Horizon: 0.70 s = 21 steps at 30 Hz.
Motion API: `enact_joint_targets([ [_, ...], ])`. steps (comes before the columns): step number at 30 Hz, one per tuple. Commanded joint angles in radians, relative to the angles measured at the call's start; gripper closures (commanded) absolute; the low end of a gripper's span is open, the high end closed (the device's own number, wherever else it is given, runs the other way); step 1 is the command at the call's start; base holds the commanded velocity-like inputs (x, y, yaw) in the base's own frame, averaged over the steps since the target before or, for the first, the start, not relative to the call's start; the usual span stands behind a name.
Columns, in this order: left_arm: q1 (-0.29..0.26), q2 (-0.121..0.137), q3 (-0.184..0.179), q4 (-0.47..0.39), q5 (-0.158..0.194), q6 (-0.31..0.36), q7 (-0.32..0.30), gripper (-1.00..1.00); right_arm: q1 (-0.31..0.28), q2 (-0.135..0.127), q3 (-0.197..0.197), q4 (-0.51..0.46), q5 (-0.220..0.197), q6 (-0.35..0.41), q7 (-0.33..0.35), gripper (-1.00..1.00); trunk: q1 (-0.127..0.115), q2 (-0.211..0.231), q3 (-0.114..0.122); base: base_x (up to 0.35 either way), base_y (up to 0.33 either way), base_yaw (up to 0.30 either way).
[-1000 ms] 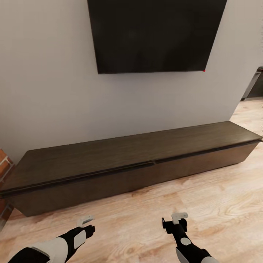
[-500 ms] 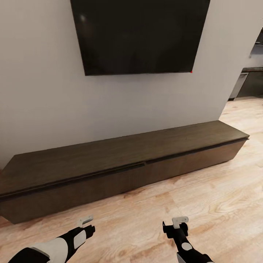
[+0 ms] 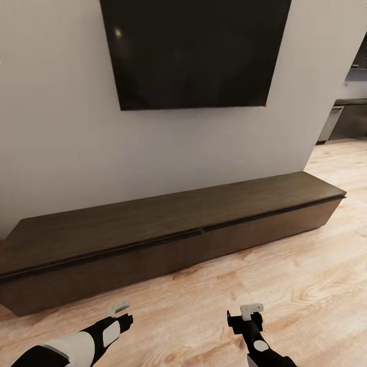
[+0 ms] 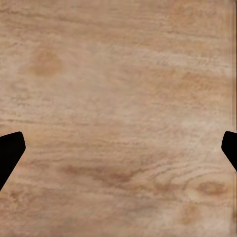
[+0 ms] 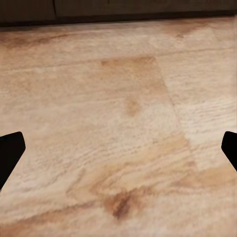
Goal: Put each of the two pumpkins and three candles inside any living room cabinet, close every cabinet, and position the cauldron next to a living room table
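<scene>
A pale grey wall (image 3: 66,153) takes up the far side of the head view, with a large black TV (image 3: 193,51) mounted on it toward 12 o'clock, a tiny red light at its lower right corner. Below the TV the cabinet (image 3: 168,229) — long, low and dark brown — stands against the wall and runs from 9 o'clock round to 2 o'clock. Its top is bare and its drawer fronts sit flush, with a thin seam under the top edge stepping near the middle. Nothing stands between the robot and the cabinet.

Light wood floor (image 3: 285,285) covers the near ground from the cabinet's foot to the robot. At 2 o'clock, past the end of the wall, dark kitchen units (image 3: 346,120) show in the next room.

The left pincer (image 3: 118,308) hangs low at 7 o'clock over bare boards; in the left wrist view its dark fingertips (image 4: 11,148) sit at the picture's two sides, spread wide with nothing between them. The right pincer (image 3: 251,309) hangs at 5 o'clock, likewise spread wide and empty — its fingertips (image 5: 11,148) frame floor, and the cabinet's dark base (image 5: 118,10) lies just beyond.
</scene>
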<state>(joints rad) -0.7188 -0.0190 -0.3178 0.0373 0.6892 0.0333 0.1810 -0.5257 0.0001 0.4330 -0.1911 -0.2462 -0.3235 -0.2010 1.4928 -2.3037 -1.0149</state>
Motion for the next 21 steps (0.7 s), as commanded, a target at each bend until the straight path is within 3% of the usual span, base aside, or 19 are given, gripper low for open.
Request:
enact_joint_targets([
  [1, -0.001, 0.001, -0.008, 0.001, 0.006, 0.003, 0.002, -1.0, -0.001, 0.0, 0.009, 0.001, -0.008, -0.003, -0.005, -1.0, -0.004, 0.007, 0.004, 0.0, 0.0, 0.0],
  [12, -0.001, 0.002, -0.007, 0.001, 0.006, 0.005, 0.004, -1.0, 0.0, 0.0, 0.009, 0.0, -0.008, -0.003, -0.005, -1.0, -0.046, 0.084, 0.047, 0.0, 0.0, -0.009],
  [18, -0.001, 0.001, -0.007, 0.001, 0.006, 0.004, 0.005, -1.0, 0.0, 0.0, 0.008, 0.0, -0.008, -0.003, -0.004, -1.0, -0.069, 0.126, 0.071, 0.0, 0.0, -0.18],
  [21, -0.001, 0.001, -0.007, 0.001, 0.006, 0.003, 0.005, -1.0, 0.0, 0.0, 0.009, 0.0, -0.008, -0.004, -0.004, -1.0, -0.069, 0.126, 0.075, 0.0, 0.0, -0.217],
])
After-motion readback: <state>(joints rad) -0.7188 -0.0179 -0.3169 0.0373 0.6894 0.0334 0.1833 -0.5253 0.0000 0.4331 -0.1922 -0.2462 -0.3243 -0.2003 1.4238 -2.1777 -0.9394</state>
